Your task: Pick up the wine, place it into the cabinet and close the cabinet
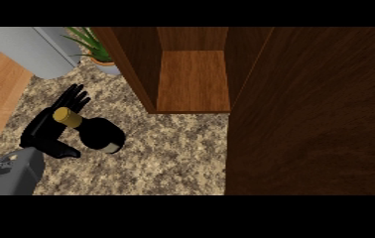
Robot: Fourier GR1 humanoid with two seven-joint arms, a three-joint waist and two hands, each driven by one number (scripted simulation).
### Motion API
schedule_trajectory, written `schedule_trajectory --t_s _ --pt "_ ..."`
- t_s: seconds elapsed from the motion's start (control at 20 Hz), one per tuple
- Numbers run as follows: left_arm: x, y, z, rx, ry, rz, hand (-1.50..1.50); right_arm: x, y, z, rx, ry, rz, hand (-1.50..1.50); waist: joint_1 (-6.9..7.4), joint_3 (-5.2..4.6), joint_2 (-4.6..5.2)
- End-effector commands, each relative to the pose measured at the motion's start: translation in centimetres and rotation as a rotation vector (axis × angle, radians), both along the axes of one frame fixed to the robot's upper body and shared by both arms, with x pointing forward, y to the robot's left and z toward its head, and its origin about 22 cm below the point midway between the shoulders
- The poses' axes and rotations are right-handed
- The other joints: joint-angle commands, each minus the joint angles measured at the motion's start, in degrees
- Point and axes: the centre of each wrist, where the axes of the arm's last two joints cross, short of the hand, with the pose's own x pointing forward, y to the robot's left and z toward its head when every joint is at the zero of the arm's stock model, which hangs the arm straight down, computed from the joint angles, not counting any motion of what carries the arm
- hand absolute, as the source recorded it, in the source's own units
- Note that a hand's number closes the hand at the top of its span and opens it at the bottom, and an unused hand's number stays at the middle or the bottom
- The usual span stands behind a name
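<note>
The wine bottle (101,134) is dark with a gold cap and stands on the speckled counter at the lower left. My left hand (45,128) is right beside it on its left, and the bottle's neck overlaps the palm. The hand's fingers (71,99) point up and to the right past the cap and the thumb (63,150) sticks out below the bottle, so the hand is open. The wooden cabinet (192,81) stands open up and to the right of the bottle, its shelf bare. Its door (300,118) is swung out and fills the right side. No right hand shows.
A potted green plant (93,46) stands at the back left beside the cabinet's left wall. A grey rounded object (36,51) sits in the far left corner. The counter's left edge (11,90) meets a lighter wood surface.
</note>
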Motion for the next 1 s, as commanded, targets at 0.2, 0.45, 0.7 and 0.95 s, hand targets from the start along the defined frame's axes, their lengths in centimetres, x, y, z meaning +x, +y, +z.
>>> schedule_trajectory --t_s 0.2,0.45,0.7,0.95 --pt "0.5 -0.3 -1.6 -0.053 0.003 -0.043 -1.50 -0.5 0.4 0.0 -0.015 -0.010 -0.002 -1.50 -0.42 -0.05 0.14" --pt "0.4 -3.4 -3.7 -0.047 0.005 -0.045 -1.50 -0.3 -0.1 0.3 0.000 -0.012 0.001 -1.50 -0.72 -0.08 0.25" --pt "-1.9 -3.4 -5.9 -0.068 0.024 -0.006 -1.50 -0.6 -0.1 0.9 -0.009 -0.011 -0.016 -1.50 -0.48 -0.08 0.19" --pt "-0.8 -4.2 -5.6 -0.166 0.043 -0.020 -1.50 0.0 -0.2 0.6 -0.023 -0.010 0.003 -1.50 -0.53 -0.09 0.23"
